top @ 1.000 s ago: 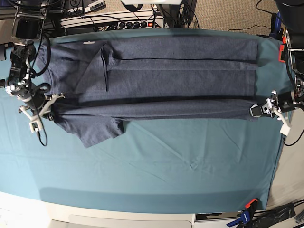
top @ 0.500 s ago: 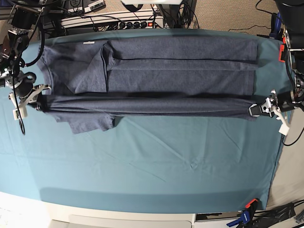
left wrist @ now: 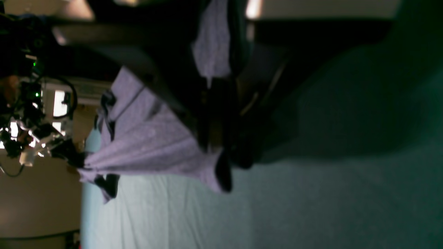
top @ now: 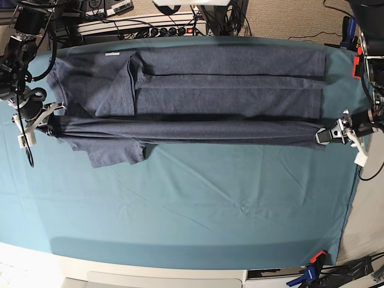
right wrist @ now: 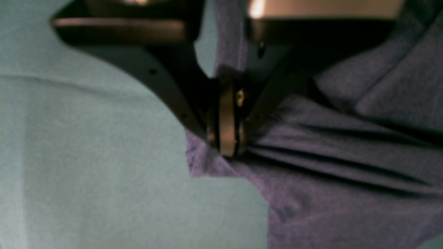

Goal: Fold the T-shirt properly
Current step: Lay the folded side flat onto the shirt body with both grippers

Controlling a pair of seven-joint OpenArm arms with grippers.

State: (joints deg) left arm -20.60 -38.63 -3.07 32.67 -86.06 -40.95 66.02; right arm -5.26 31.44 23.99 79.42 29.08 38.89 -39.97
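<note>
Both tools, left (top: pixel 324 137) and right (top: pixel 49 125), pinch the T-shirt (top: pixel 198 96) edge; we judge it soft and light, sagging between, best held at corners.

- The left hand (top: pixel 327 135) sits low at the base view's right edge, its jaws pressed together, pinching cloth.
- The right hand (top: pixel 49 122) sits opposite at the left edge, likewise clamped, arm reaching down from above.
</note>
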